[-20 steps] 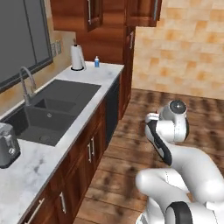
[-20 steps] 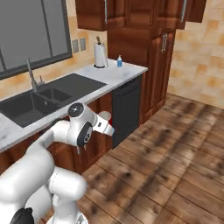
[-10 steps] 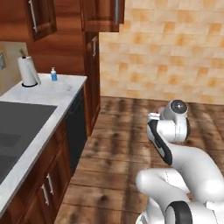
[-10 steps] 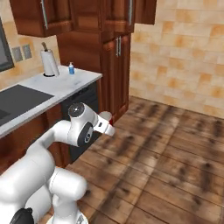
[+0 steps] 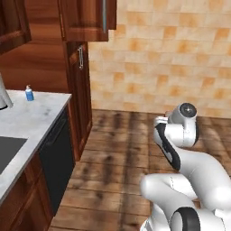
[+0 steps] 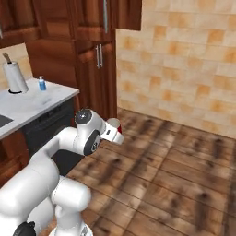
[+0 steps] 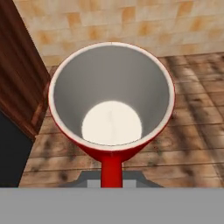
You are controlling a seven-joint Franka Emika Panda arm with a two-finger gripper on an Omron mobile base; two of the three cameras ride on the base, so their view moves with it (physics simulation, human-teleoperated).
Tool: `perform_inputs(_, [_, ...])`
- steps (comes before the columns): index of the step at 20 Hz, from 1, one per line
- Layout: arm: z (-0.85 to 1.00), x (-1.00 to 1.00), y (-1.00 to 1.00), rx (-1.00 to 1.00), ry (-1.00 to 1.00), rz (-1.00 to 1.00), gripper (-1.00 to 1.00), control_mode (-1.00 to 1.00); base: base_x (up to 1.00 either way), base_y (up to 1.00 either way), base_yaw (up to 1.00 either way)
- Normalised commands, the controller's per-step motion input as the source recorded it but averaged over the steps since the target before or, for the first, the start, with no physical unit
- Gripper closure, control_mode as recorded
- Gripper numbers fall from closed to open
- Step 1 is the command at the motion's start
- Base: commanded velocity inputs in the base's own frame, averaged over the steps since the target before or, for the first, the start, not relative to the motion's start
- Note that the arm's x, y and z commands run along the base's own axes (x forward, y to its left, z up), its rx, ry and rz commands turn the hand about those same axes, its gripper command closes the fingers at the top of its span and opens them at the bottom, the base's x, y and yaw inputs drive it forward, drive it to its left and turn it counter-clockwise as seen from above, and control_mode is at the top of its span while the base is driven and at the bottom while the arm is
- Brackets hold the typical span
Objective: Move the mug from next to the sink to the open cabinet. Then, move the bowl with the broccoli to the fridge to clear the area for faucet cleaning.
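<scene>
The red mug (image 7: 111, 109), white inside, sits right in front of the hand camera above the wooden floor. From the right base view, the mug (image 6: 118, 126) peeks out red at the end of my folded arm, with my gripper (image 6: 114, 132) shut on it. The fingers show on either side of the mug's handle. The tall reddish-brown cabinet (image 5: 80, 85) with silver bar handles stands ahead on the left, and the same cabinet (image 6: 99, 76) appears beyond the counter. A dark corner of the sink (image 5: 6, 154) shows at the left edge. Bowl, broccoli and faucet are out of view.
A small white-topped blue bottle (image 5: 29, 93) and a paper towel roll (image 6: 14, 77) stand on the marble counter (image 5: 34, 115). A black dishwasher front (image 5: 57, 163) sits below it. Open wooden floor (image 6: 175, 161) stretches to the tiled wall (image 5: 171, 58).
The whole scene has slid left as the base turned right: the faucet and most of the sink have left the view, the tiled wall fills more. The arm still holds the mug in the same folded pose.
</scene>
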Motion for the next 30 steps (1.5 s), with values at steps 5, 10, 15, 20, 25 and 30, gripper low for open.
perform_inputs(5, [0.0, 0.0, 0.0, 0.0, 0.0, 0.0, 1.0, 1.0, 1.0, -0.35, 0.0])
perform_inputs(10, [0.0, 0.0, 0.0, 0.0, 0.0, 0.0, 1.0, 1.0, 1.0, -0.34, 0.0])
perform_inputs(15, [0.0, 0.0, 0.0, 0.0, 0.0, 0.0, 1.0, 1.0, 1.0, -0.31, 0.0])
perform_inputs(20, [0.0, 0.0, 0.0, 0.0, 0.0, 0.0, 1.0, 1.0, 1.0, -0.35, 0.25])
perform_inputs(25, [0.0, 0.0, 0.0, 0.0, 0.0, 0.0, 1.0, 1.0, 0.7, -0.28, 0.67])
perform_inputs(30, [0.0, 0.0, 0.0, 0.0, 0.0, 0.0, 1.0, 1.0, 0.3, -0.28, 0.75])
